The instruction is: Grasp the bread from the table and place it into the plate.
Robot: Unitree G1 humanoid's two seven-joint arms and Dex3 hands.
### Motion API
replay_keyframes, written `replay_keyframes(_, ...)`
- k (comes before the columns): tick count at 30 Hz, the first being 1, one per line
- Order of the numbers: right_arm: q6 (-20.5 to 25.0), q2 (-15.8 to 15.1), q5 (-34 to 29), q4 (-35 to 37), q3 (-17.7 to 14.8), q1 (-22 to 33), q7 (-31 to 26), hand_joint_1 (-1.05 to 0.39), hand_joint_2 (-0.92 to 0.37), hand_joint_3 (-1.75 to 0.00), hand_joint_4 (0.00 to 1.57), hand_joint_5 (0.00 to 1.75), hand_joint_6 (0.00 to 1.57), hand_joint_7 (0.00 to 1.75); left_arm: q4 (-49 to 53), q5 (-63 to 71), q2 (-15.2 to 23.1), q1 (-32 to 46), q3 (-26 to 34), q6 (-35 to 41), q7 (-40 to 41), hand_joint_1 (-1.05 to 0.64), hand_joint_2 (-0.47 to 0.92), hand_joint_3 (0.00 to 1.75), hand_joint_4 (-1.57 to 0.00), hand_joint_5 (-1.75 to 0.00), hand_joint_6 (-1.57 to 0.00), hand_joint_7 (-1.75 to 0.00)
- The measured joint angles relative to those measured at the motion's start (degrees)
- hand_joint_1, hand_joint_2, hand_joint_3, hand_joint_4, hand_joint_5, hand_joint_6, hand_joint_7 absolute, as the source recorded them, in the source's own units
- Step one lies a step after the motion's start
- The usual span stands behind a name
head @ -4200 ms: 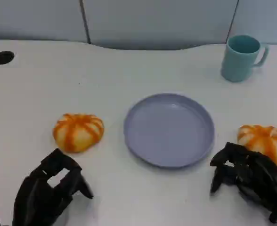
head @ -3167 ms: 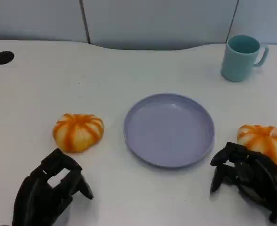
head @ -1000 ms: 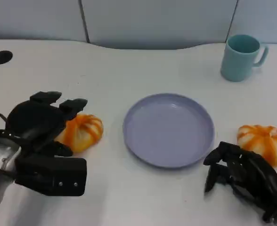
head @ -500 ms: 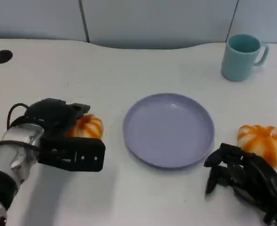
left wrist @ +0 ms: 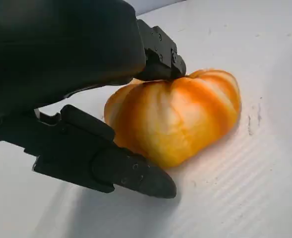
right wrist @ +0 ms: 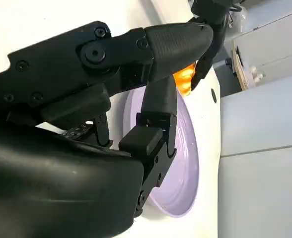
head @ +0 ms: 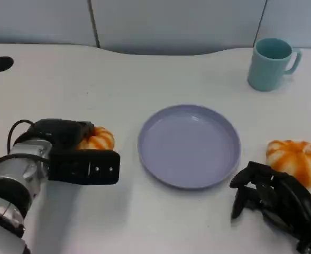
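Observation:
Two orange-and-white striped breads lie on the white table. The left bread (head: 98, 139) is half covered by my left hand (head: 60, 138). In the left wrist view this bread (left wrist: 178, 119) rests on the table, with one finger touching its top and the thumb (left wrist: 131, 171) against its lower side, and my left hand (left wrist: 86, 84) is open round it. The lavender plate (head: 190, 145) stands in the middle, with nothing on it. The right bread (head: 297, 159) lies to the right of the plate. My right hand (head: 274, 203) rests just in front of it, fingers closed, holding nothing.
A teal cup (head: 272, 63) stands at the back right. Black round holes (head: 1, 63) mark the table's far corners. The right wrist view shows my right hand (right wrist: 111, 99), the plate (right wrist: 183, 168) beyond its fingers, and a bit of the left bread (right wrist: 183, 79).
My left hand has risen from the front edge, reached over the left bread and come down open round it. The right hand has hardly moved.

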Motion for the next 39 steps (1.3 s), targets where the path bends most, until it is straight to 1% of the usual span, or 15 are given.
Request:
replay_keyframes(4,0.0,0.0,0.0,-0.1,0.0,0.1,0.1,-0.50,-0.92,-0.24,0.66,1.59,0.69,1.17,1.2,-0.2,-0.1,-0.4,-0.7,-0.3,0.9,-0.63,0.82,0.00,-0.14,-0.08,-0.24,-0.01)
replay_keyframes(7,0.1,0.0,0.1,-0.2,0.0,0.2,0.1,-0.49,-0.92,-0.25,0.65,1.58,0.68,1.17,1.5,-0.8,-0.1,-0.5,-0.9,-0.8,1.5,-0.40,0.90,0.07,-0.44,-0.21,-0.51,-0.09)
replay_keyframes(10,0.2,0.0,0.1,-0.6,0.0,0.4,0.1,-0.51,-0.92,-0.24,0.66,1.59,0.69,1.18,2.1,-2.1,-0.1,-0.5,-0.4,-3.0,4.8,-0.30,0.92,0.11,-0.80,-0.41,-0.80,-0.19)
replay_keyframes(12,0.6,0.0,0.1,-1.1,0.0,0.7,-0.2,-0.51,-0.92,-0.23,0.66,1.59,0.69,1.18,2.5,-2.6,-0.1,-0.4,-0.3,-4.6,6.9,-0.28,0.92,0.12,-0.84,-0.45,-0.85,-0.20)
replay_keyframes(16,0.8,0.0,0.0,-1.6,0.2,0.9,-0.6,-0.50,-0.92,-0.25,0.65,1.58,0.68,1.18,3.2,-3.5,-0.1,-0.4,-0.3,-5.6,9.1,-0.30,0.92,0.07,-0.81,-1.45,-1.18,-0.23)
replay_keyframes(17,0.7,0.0,0.0,-1.8,0.3,1.1,-0.6,-0.50,-0.92,-0.25,0.65,1.59,0.68,1.18,3.4,-3.5,-0.1,-0.4,-0.4,-5.6,10.0,-0.29,0.92,0.15,-0.81,-1.60,-1.17,-0.41)
replay_keyframes(18,0.7,0.0,-0.1,-1.9,0.4,1.2,-0.6,-0.51,-0.92,-0.25,0.66,1.59,0.68,1.18,3.6,-3.5,-0.1,-0.3,-0.6,-5.6,11.1,-0.28,0.92,0.31,-0.86,-1.67,-0.93,-1.02)
replay_keyframes(19,0.7,0.0,-0.2,-2.0,0.5,1.2,-0.6,-0.51,-0.92,-0.25,0.66,1.59,0.68,1.18,3.8,-3.3,-0.1,-0.2,-0.9,-5.7,12.4,-0.28,0.92,0.38,-0.87,-1.71,-0.77,-1.38)
replay_keyframes(20,0.7,0.0,-0.2,-2.1,0.6,1.3,-0.6,-0.51,-0.92,-0.24,0.66,1.59,0.68,1.18,3.9,-3.0,0.0,0.3,-1.3,-5.7,14.2,-0.28,0.92,0.44,-0.85,-1.73,-0.66,-1.59)
replay_keyframes(21,0.9,0.0,-0.1,-2.2,0.6,1.3,-0.6,-0.51,-0.92,-0.24,0.66,1.59,0.68,1.18,4.0,-2.5,0.0,0.8,-1.8,-5.7,15.8,-0.28,0.92,0.47,-0.84,-1.74,-0.62,-1.67)
replay_keyframes(26,1.2,0.0,0.0,-2.4,0.6,1.3,-0.6,-0.51,-0.92,-0.24,0.66,1.60,0.68,1.20,4.8,-0.7,0.0,1.6,-3.9,-5.3,21.3,-0.32,0.92,0.32,-0.80,-1.75,-0.54,-1.74)
replay_keyframes(27,1.3,0.0,0.0,-2.5,0.7,1.4,-0.7,-0.50,-0.92,-0.24,0.66,1.60,0.67,1.20,5.0,-0.6,0.0,1.6,-4.1,-5.1,21.9,-0.31,0.92,0.30,-0.80,-1.75,-0.58,-1.65)
replay_keyframes(33,1.4,0.0,0.1,-2.6,0.7,1.5,-0.5,-0.51,-0.92,-0.24,0.65,1.60,0.67,1.19,5.4,-0.9,0.0,2.3,-4.2,-5.2,25.9,-0.25,0.92,0.34,-0.84,-1.75,-0.60,-1.74)
replay_keyframes(37,1.4,0.0,0.1,-2.6,0.7,1.5,-0.5,-0.51,-0.92,-0.24,0.65,1.60,0.67,1.19,5.4,-0.9,0.0,3.0,-4.0,-5.6,28.6,-0.23,0.92,0.33,-0.84,-1.75,-0.64,-1.58)
replay_keyframes(39,1.4,0.0,0.0,-2.6,0.7,1.5,-0.7,-0.51,-0.92,-0.24,0.65,1.59,0.68,1.19,5.4,-1.5,0.0,3.1,-3.4,-6.0,29.0,-0.21,0.92,0.38,-0.83,-1.75,-0.60,-1.71)
